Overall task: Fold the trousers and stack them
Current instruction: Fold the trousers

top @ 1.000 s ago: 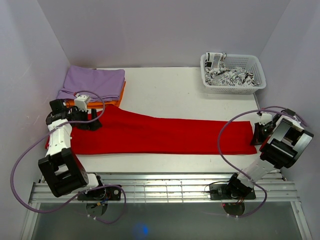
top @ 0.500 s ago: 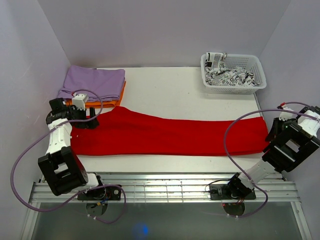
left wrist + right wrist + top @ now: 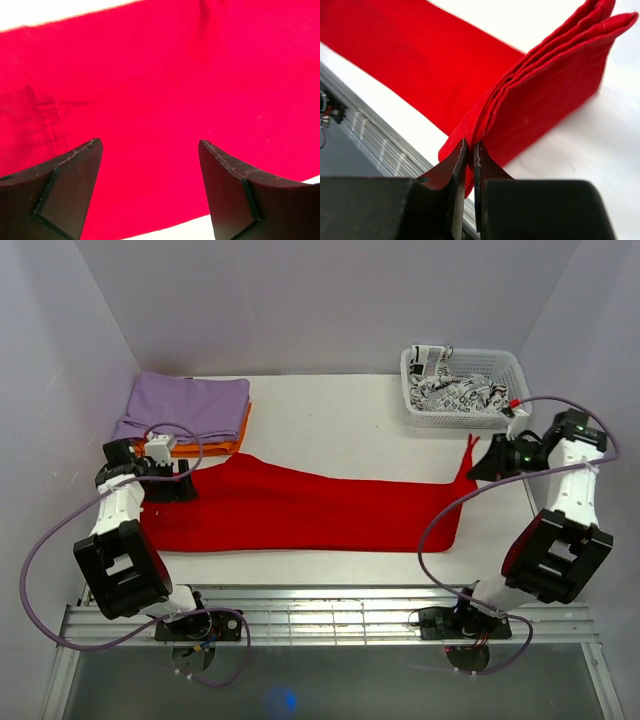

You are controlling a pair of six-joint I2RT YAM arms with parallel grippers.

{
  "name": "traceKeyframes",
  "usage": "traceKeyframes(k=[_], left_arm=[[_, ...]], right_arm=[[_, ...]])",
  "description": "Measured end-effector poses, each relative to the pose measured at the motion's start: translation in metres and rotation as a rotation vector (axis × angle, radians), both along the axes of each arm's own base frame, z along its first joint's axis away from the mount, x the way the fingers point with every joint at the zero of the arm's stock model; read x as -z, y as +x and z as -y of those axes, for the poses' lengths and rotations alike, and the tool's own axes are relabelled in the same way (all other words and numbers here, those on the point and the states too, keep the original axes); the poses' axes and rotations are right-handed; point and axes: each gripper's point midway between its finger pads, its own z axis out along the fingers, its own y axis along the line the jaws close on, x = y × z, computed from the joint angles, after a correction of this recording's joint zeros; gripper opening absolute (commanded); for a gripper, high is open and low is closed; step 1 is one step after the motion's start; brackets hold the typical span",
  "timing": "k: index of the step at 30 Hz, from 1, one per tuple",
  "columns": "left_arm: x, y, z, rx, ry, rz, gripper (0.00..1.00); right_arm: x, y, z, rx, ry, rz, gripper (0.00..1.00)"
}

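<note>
Trousers [image 3: 300,508] of bright red cloth are spread lengthwise on the white table [image 3: 340,420], on the near side of the white basket [image 3: 465,421] and reaching far to its left. The end closest to the basket is raised off the table just in front of it, clamped in several folded layers between the fingers of the right gripper [image 3: 477,467], which are pressed together on the cloth. The left gripper [image 3: 190,481] is held over the opposite end, far to the left of the basket, with its fingers spread wide and nothing gripped; red cloth is seen between them, but contact cannot be told. A black-and-white patterned cloth [image 3: 455,390] is contained in the basket. Far left of the basket, a folded lilac cloth [image 3: 190,400] is stacked on an orange cloth [image 3: 236,439].
</note>
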Motion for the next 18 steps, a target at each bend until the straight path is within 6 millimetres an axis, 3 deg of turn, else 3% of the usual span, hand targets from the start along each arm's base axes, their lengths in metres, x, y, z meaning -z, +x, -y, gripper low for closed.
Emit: traceKeyframes(k=[4, 8, 13, 18], left_arm=[[0.022, -0.010, 0.002, -0.011, -0.030, -0.069, 0.87], [0.044, -0.021, 0.006, -0.022, -0.064, -0.146, 0.86], [0.057, -0.026, 0.008, -0.030, -0.079, -0.184, 0.86], [0.060, -0.027, 0.007, -0.033, -0.074, -0.181, 0.86]], right_arm=[[-0.031, 0.004, -0.082, -0.146, 0.087, 0.101, 0.08], [-0.035, 0.001, -0.149, -0.253, 0.170, 0.120, 0.08], [-0.025, -0.003, -0.218, -0.349, 0.242, 0.063, 0.08], [-0.021, 0.003, -0.265, -0.388, 0.301, 0.034, 0.08]])
